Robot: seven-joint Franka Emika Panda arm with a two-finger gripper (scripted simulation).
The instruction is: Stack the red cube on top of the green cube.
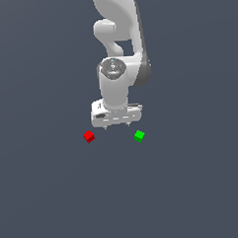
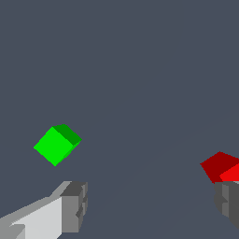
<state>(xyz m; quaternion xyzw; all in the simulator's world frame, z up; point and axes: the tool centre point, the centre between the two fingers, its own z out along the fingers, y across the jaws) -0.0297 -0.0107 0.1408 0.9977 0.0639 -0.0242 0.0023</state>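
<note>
Item one — the red cube (image 1: 89,137): tiny, plain, bright red, resting on the grey worktop (image 1: 194,196) toward the exterior view's left, below and to the side of the claw (image 1: 116,126). It is turned corner-on, not square to the camera. In the wrist view it (image 2: 219,166) sits just beyond one fingertip (image 2: 227,198).

Item two — the green cube (image 1: 138,136): same size, also on the worktop, toward the exterior view's right, well apart from the red one, likewise turned at an angle.

Item three: the claw, white, hanging above the gap between the two cubes, fingers spread wide and holding nothing.

Handling note, by judgement: the red cube looks rigid, light and smooth-faced, unlikely to deform but easily nudged. Best taken across two opposite flat faces, mid-height, with the wrist turned to match its rotated sides; a grip on the corners would probably let it twist out.
</note>
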